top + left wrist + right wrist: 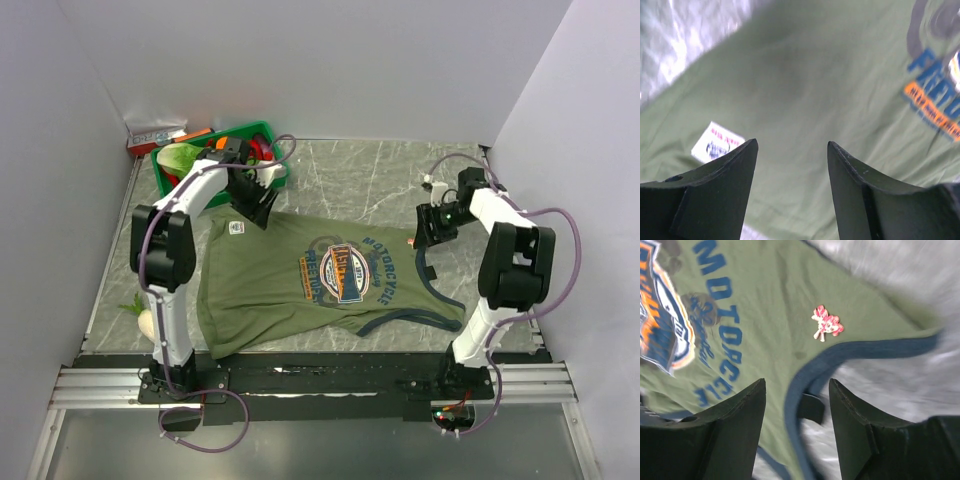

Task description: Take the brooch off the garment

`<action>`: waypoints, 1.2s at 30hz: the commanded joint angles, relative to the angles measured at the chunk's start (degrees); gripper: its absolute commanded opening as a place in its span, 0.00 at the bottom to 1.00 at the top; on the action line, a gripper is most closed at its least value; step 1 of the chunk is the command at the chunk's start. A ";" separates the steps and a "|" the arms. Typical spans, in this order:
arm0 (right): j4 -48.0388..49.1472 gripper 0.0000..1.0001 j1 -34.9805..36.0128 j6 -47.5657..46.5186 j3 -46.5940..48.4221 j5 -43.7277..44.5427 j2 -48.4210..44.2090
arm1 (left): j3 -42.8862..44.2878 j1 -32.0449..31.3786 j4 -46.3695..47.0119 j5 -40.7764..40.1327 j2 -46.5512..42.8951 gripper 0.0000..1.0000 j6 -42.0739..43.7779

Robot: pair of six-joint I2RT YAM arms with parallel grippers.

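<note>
The right end effector [796,390], fingers partly open and carrying nothing, hangs above the navy trim [875,347] at the strap end of the garment [260,295]. The brooch [826,323], a small pinkish-red pin, sits on the olive cloth just inside that trim and just beyond the fingertips, apart from them. Nothing has hold of it yet. The approach looks aimed at closing on the pin from above, and the wrist view is too blurred to show how the pin is fastened.

Across the shirt, the left end effector [792,150] is likewise open and empty. It is poised over plain fabric near the white label [717,141] at the hem end, probably so it can press the cloth down while the other arm pulls.

The tank top lies spread nearly flat on the marbled counter [350,170], its oval graphic [345,268] facing up between the two arms. That layout leaves the pin exposed and within the right arm's reach.

A green basket [262,130] of produce stands at the far left corner, right beside the shirt.
</note>
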 commanded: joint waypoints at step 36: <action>-2.71 0.57 -0.36 16.94 10.79 11.20 11.37 | 2.02 -4.46 1.26 3.44 0.06 0.63 -8.07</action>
